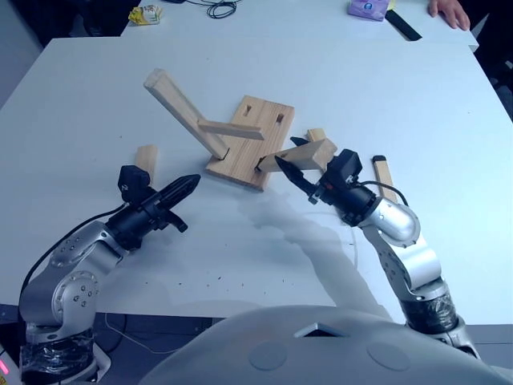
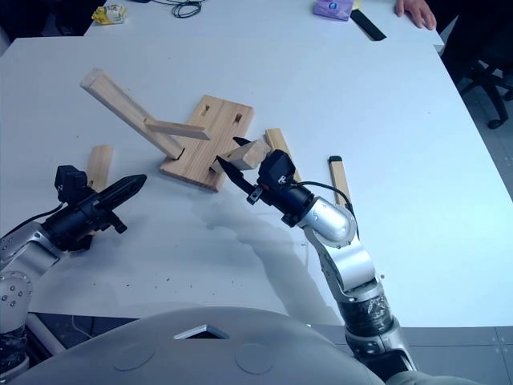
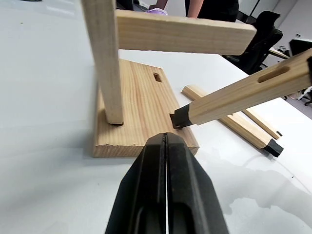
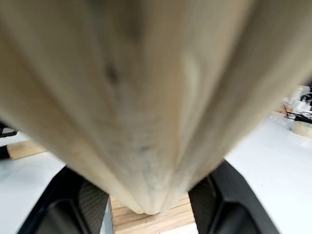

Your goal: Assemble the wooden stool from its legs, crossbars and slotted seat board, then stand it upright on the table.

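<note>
The slotted seat board (image 1: 268, 120) lies flat mid-table. One leg (image 1: 181, 104) stands in a slot, leaning toward the far left, with a crossbar (image 1: 231, 128) jutting from it. My right gripper (image 1: 287, 169) is shut on a second leg (image 1: 309, 152), holding it slanted with its lower end at the board's near right edge; in the right wrist view this leg (image 4: 146, 97) sits between the black fingers (image 4: 78, 204). My left gripper (image 1: 183, 188) hovers shut and empty, just left of the board's near corner, pointing at the board (image 3: 141, 102).
A long wooden piece (image 1: 145, 159) lies left of the board, near my left gripper. A dark-tipped crossbar (image 1: 383, 175) and another stick (image 1: 317, 134) lie to the right. Small items and a person's hand (image 1: 449, 10) are at the far edge.
</note>
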Robot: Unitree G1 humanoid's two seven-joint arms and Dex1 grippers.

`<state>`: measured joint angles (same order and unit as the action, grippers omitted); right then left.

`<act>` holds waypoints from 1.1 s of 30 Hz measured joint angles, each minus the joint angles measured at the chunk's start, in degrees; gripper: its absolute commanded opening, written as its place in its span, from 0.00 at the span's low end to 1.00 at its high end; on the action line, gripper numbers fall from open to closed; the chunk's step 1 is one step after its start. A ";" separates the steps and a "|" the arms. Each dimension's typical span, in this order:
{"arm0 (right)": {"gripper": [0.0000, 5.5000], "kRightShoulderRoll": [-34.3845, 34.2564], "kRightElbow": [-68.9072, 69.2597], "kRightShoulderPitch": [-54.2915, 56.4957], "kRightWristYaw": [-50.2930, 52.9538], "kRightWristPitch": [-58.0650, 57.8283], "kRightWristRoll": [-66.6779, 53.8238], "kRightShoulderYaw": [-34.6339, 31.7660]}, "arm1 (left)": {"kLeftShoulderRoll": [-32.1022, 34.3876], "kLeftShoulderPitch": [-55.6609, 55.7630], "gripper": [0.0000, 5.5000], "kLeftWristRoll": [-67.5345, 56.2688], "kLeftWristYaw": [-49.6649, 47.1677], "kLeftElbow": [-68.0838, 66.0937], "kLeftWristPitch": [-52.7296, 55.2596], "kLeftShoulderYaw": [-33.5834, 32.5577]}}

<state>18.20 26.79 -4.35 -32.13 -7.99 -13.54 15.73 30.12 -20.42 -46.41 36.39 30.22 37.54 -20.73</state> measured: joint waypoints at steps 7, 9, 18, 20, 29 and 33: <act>0.37 6.54 2.70 3.59 -4.98 -6.47 -5.91 -3.25 | -1.80 -2.95 0.00 0.07 -1.35 1.94 -1.94 -0.37; 0.37 8.46 4.45 4.12 -6.02 -9.13 -7.92 -4.53 | -2.41 -4.13 0.00 0.14 -1.73 2.73 -2.29 -0.41; 0.37 16.19 8.88 8.04 -9.03 -20.00 -16.08 -7.69 | -6.13 -9.55 0.00 0.65 -4.16 5.31 -5.18 -0.30; 0.37 16.84 9.00 8.51 -10.15 -20.00 -16.79 -7.55 | -6.35 -9.84 0.00 0.85 -4.54 5.39 -5.78 -0.09; 0.37 18.88 3.30 14.15 -16.09 -20.40 -19.18 -5.04 | -8.24 -11.04 0.00 1.64 -5.78 6.07 -7.54 0.81; 0.37 18.71 1.01 16.49 -15.90 -20.61 -19.14 -4.00 | -8.86 -12.05 0.00 1.85 -6.43 6.14 -8.47 0.97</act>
<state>36.91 27.80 12.14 -48.04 -28.59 -32.68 11.73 21.26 -32.48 -44.56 29.96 36.36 29.07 -19.76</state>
